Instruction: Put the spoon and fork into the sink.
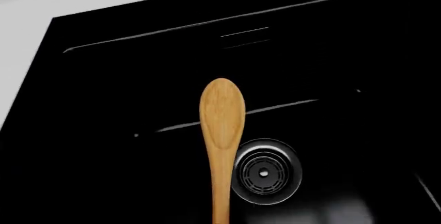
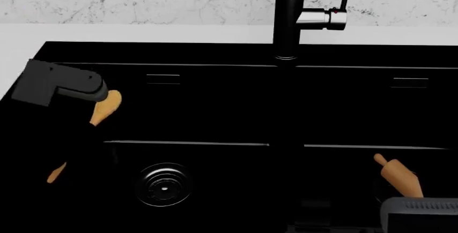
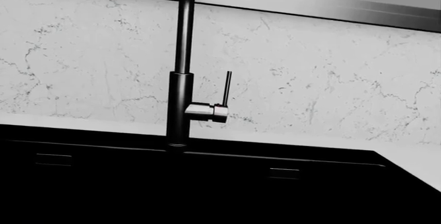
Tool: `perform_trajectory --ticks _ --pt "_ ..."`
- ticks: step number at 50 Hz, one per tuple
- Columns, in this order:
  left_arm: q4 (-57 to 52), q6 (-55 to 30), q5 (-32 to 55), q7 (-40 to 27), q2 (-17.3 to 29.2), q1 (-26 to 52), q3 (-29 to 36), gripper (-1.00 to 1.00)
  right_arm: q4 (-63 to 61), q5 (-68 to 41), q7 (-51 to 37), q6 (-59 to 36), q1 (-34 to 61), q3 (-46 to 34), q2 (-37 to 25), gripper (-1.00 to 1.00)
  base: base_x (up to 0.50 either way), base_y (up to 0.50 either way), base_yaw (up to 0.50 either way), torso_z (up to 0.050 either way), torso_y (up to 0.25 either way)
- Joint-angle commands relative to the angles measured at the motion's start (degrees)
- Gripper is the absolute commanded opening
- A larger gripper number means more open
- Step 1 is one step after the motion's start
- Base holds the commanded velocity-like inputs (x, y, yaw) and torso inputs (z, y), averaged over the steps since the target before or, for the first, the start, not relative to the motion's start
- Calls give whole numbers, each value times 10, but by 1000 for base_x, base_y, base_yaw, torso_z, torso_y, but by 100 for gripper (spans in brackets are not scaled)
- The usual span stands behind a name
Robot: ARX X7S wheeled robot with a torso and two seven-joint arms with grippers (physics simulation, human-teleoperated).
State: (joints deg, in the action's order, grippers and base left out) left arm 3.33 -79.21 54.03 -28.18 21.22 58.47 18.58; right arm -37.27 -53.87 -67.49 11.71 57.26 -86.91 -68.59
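Note:
The wooden spoon (image 1: 222,115) hangs above the left basin of the black sink (image 1: 124,28), its bowl pointing toward the back wall. Its handle runs out of the left wrist view's lower edge. In the head view the spoon (image 2: 107,106) crosses my left gripper (image 2: 80,139), which is black against the black sink (image 2: 179,51) and closed round the handle's middle. The handle's tip pokes out below it. My right gripper's fingers do not stand out from the black in any view. The fork is out of view.
A chrome drain (image 2: 164,184) lies in the left basin, also seen as the drain (image 1: 265,171) under the spoon. A rolling pin (image 2: 396,175) lies in the right basin beside my right arm's grey housing (image 2: 419,215). The tall black faucet (image 2: 288,18) stands at the back centre.

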Motion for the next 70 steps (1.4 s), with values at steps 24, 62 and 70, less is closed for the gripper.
perform_trajectory --ticks 24,62,70 --pt "700 362 -231 332 -208 66 293 -100 20 22 19 24 -24 8 9 100 0 0 0 0 0" --pt "-251 -85 185 -101 53 18 -116 100 -3 16 13 -10 -8 18 11 100 0 0 0 0 0" --pt "-354 -13 189 -109 88 -86 -170 100 -5 17 9 -13 -10 19 9 100 0 0 0 0 0"
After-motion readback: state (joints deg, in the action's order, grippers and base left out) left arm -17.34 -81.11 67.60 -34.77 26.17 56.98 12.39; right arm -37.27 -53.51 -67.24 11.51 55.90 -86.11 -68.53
